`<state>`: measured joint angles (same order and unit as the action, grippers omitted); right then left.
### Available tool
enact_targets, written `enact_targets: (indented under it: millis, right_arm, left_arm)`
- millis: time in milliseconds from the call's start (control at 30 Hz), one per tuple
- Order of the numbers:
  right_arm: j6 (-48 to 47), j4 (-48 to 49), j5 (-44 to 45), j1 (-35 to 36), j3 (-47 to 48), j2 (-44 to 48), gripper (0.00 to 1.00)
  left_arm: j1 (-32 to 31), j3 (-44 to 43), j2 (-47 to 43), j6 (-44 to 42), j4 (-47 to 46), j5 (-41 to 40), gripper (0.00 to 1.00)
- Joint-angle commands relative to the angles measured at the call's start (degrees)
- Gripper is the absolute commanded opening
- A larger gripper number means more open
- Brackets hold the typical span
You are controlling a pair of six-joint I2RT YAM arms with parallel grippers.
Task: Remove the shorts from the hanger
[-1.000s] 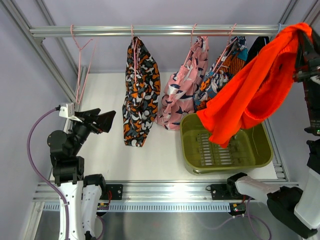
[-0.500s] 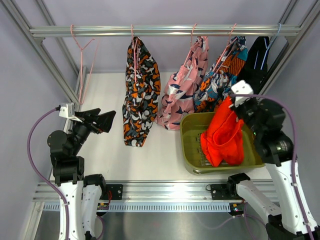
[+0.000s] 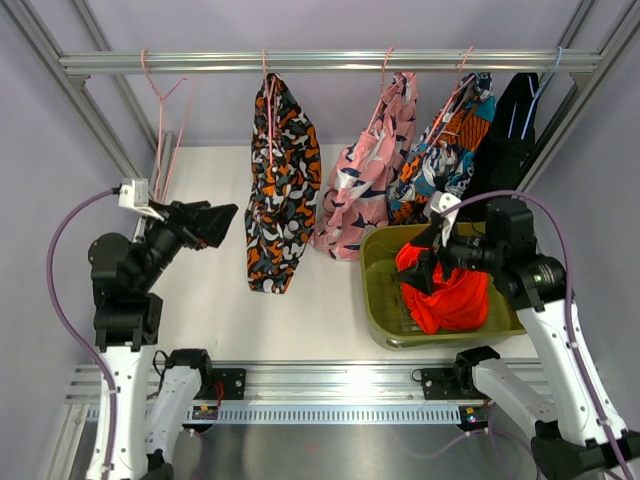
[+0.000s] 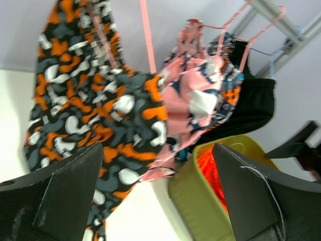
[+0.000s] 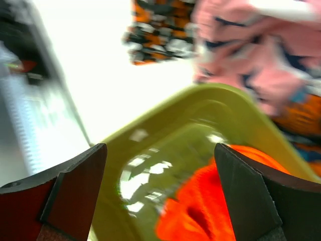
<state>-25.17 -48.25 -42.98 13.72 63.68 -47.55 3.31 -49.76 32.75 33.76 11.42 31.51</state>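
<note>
1. The plain orange shorts are seen lying crumpled in the green bin at the right of the table, off any hanger. That pair is judged to be finished.
2. The right gripper is held just above the bin with its fingers spread wide and nothing pinched between them. The wrist view is blurred, so it cannot be told whether a fold of orange cloth brushes a fingertip. It appears to be free.
3. Four pairs are left on hangers on the rail: the camouflage shorts, the pink printed shorts, the teal printed shorts and the black shorts. An empty pink hanger is hung at the far left.
4. The left gripper is poised near the camouflage shorts but apart from them. Its fingers are parted and empty, and the camouflage cloth is framed between them in the wrist view.
5. The step in hand is judged to be the gap between pairs: one is dropped off and none is yet taken up.
6. For the next move, a hanging pair would need to be pinched low on the cloth and drawn down off its hanger, while neighbouring pairs are kept from being dragged along.
</note>
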Motion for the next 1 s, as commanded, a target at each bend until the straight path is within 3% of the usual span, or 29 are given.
enact_targets:
  millis: [0, 167, 300, 367, 400, 467, 600, 900, 967]
  right_arm:
    - [7.76, 3.33, -13.89, -0.09, 0.91, -5.17, 0.96]
    - [7.85, 2.11, -7.30, -0.09, 9.34, -16.33, 0.90]
    - [9.52, 0.26, -3.61, -0.09, 17.43, -22.84, 0.90]
    - [11.36, 2.88, -1.41, 0.00, 17.62, -22.77, 0.90]
    - [12.15, 4.03, -1.06, 0.00, 16.84, -22.33, 0.91]
    - [13.21, 7.44, 0.35, 0.00, 15.69, -20.83, 0.94]
    - [13.05, 10.72, 0.80, 0.08, 13.05, -18.81, 1.00]
    - [9.44, 12.47, -5.09, 0.08, 9.01, -16.79, 0.99]
    - [9.44, 12.65, -5.53, 0.00, 8.48, -16.61, 0.99]
  left_arm:
    - [-7.57, -8.31, 4.15, -0.61, 3.15, -7.29, 0.95]
    - [-24.36, -18.52, 12.49, -1.77, 10.36, -25.50, 0.92]
    - [-31.42, -29.14, 21.89, -0.19, 16.86, -42.18, 0.84]
    - [-33.10, -36.59, 28.66, -0.62, 21.79, -46.17, 0.79]
    - [-33.11, -38.99, 31.03, -0.71, 23.19, -48.62, 0.69]
    - [-33.19, -43.74, 38.06, -1.93, 27.23, -50.48, 0.61]
    - [-33.28, -57.69, 49.40, -8.52, 33.05, -54.79, 0.60]
    - [-33.19, -68.19, 62.69, -19.07, 31.48, -57.96, 0.60]
    - [-33.11, -69.16, 64.44, -20.57, 30.95, -59.19, 0.56]
